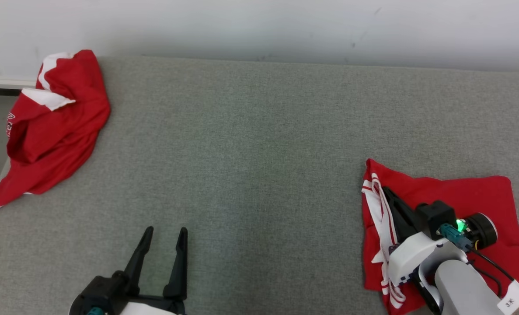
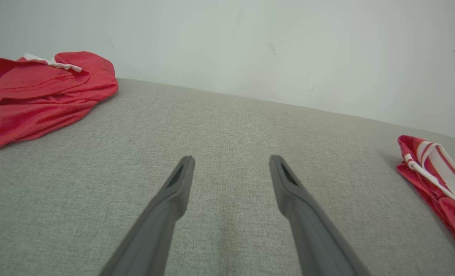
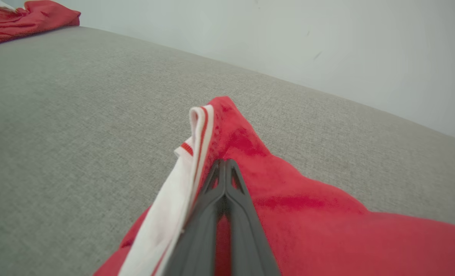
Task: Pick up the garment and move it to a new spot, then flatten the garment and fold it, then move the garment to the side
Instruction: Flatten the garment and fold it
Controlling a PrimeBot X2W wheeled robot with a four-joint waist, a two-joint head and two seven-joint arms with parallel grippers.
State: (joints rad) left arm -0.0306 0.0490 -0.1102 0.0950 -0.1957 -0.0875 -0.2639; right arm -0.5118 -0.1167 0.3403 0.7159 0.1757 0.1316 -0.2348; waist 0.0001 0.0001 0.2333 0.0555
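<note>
Right, closest to the camera is the left gripper (image 1: 166, 229), well apart from the folded garment (image 1: 460, 197) and off to that garment's left, hovering low over the grey cushion (image 1: 259, 153). Its two dark fingers (image 2: 162, 214) are spread wide with bare grey fabric between them, holding nothing. Over to the right gripper (image 1: 387, 190), which is laid right across the folded garment, its pale forearm coming in over the garment's near edge and its tips reaching toward the far left corner. Those fingers (image 3: 208, 230) are pressed tight together, tips meeting on the red cloth just beside the white striped trim. Whether a layer is caught between them, I cannot tell. The folded garment itself lies as a flat red rectangle on the cushion, with the white trim running down its left edge and that far left corner a little raised. Further back and well to the left of the folded garment, a crumpled red garment (image 1: 58, 127) with white patches sits bunched up, spilling over the cushion's edge. Beyond the folded garment, at the back of the cushion, rises a plain white wall (image 1: 259, 26).
</note>
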